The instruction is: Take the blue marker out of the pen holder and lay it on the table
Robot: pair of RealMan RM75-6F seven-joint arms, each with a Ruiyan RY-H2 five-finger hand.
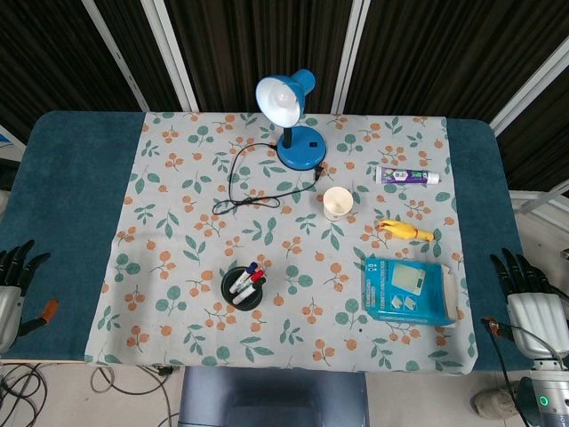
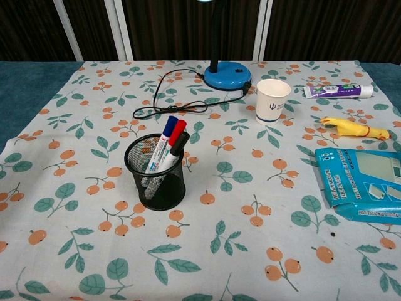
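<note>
A black mesh pen holder (image 1: 242,288) (image 2: 155,175) stands on the floral cloth near the table's front, left of centre. Three markers lean in it: the blue marker (image 2: 165,138) (image 1: 246,271) on the left, a red one (image 2: 173,142) beside it and a black one (image 2: 178,146). My left hand (image 1: 12,285) hangs off the table's left edge, fingers spread, holding nothing. My right hand (image 1: 526,294) hangs off the right edge, fingers apart and empty. Both are far from the holder and absent from the chest view.
A blue desk lamp (image 1: 292,120) with its black cord (image 1: 244,182) stands at the back. A paper cup (image 2: 272,100), a toothpaste tube (image 2: 338,91), a yellow rubber chicken (image 2: 354,128) and a blue box (image 2: 363,184) lie to the right.
</note>
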